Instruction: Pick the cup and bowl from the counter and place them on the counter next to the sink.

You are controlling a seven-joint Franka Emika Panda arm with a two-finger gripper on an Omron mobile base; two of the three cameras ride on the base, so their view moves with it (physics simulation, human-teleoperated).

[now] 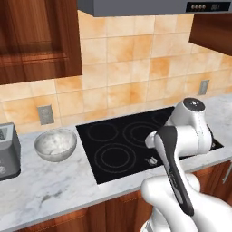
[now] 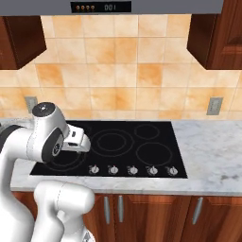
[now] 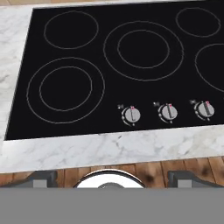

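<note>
The gripper (image 3: 112,177) hung above the counter (image 3: 109,151) edge, its fingers apart with nothing between them, probably parked before any pick. Beyond lay the cooktop (image 3: 118,65). The bowl (image 1: 55,144) sat left of it, near a toaster (image 1: 8,152).

wide silvery-grey bowl (image 1: 55,145), speckled white inside, upright on the white veined counter (image 1: 54,186), at nine o'clock of the black cooktop, just beside it.
</note>
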